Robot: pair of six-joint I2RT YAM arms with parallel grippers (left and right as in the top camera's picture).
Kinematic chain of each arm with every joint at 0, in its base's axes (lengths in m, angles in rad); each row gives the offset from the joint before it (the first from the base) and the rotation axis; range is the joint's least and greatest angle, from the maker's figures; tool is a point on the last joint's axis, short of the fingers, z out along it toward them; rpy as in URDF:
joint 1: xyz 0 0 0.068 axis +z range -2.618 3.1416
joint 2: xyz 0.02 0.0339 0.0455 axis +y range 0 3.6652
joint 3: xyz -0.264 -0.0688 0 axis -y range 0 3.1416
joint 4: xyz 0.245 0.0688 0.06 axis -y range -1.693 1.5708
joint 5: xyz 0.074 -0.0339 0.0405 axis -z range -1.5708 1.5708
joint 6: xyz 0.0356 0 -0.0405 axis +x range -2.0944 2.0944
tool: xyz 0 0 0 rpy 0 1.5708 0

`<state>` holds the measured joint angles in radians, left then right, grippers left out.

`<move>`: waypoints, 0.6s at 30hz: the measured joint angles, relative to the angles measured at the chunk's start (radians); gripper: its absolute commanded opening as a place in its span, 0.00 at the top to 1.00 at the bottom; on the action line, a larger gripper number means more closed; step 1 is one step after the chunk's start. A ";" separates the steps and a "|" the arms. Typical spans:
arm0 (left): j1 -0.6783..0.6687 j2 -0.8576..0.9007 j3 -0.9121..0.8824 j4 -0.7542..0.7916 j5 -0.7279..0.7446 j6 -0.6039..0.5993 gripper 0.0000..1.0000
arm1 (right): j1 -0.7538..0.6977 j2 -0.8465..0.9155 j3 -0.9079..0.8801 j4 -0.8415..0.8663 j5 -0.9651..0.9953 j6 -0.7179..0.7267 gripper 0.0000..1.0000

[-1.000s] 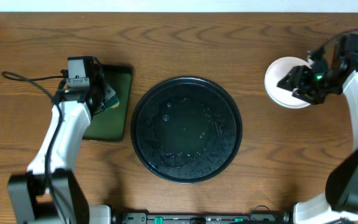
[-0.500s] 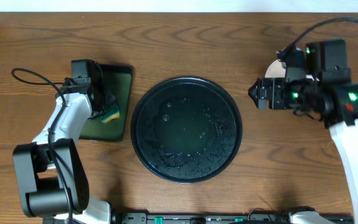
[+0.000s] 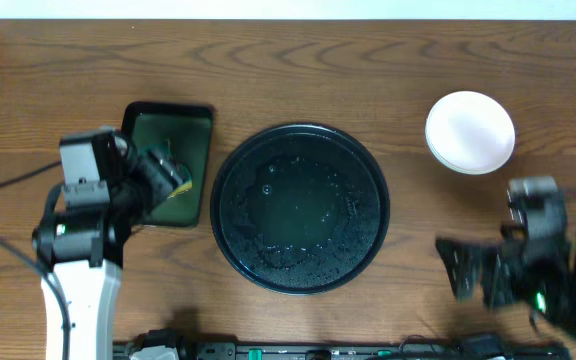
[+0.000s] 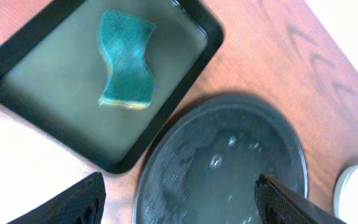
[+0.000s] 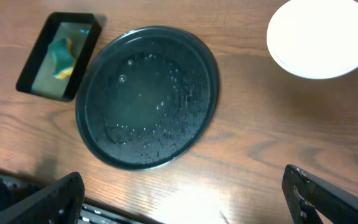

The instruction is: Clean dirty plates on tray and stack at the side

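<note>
Your left gripper [image 4: 179,180] hangs released, its two fingers [image 4: 73,199] spread wide with nothing between them. From overhead you see it [image 3: 163,175] above the near part of the green tray [image 3: 196,135], on the side away from the black tray [image 3: 300,207].

Just beyond the fingers lies one sponge [image 4: 126,62], green on top with a yellow edge, lying flat inside the green tray [image 4: 210,37]. That is the only sponge and the only rectangular tray.

Your right gripper [image 5: 180,177] is released too, with both fingers [image 5: 328,196] far apart and empty. Overhead it [image 3: 468,275] looks blurred, above bare bench [image 3: 298,70] at the near right, well apart from everything else.

Outward from there you have one black tray [image 5: 148,96], round and glossy, at the middle of the bench. Beads and a film of water lie across its floor. It sits just beside the green tray [image 5: 30,74], with a narrow strip of wood between them.

The plates [image 3: 470,132] sit in one pile on the bench at the far right, clear of the black tray. The top one [image 5: 321,37] is white, and a second rim shows under it at the lower left. You cannot tell from here how many are in the pile.
</note>
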<state>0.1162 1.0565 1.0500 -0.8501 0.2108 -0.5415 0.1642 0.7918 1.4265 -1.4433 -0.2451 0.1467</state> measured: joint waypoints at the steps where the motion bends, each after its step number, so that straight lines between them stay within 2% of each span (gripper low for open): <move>1: 0.000 -0.016 0.000 -0.016 0.000 0.000 0.22 | 0.000 -0.035 -0.014 -0.005 0.001 -0.002 0.01; 7: 0.000 -0.053 0.000 -0.051 -0.007 0.000 0.22 | 0.000 -0.204 -0.098 -0.008 0.011 -0.014 0.01; 18: 0.000 -0.035 0.000 -0.051 -0.007 0.000 0.22 | 0.000 -0.232 -0.102 -0.012 0.011 0.004 0.01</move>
<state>0.1162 1.0210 1.0496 -0.9016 0.2035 -0.5419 0.1642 0.5594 1.3247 -1.4555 -0.2337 0.1505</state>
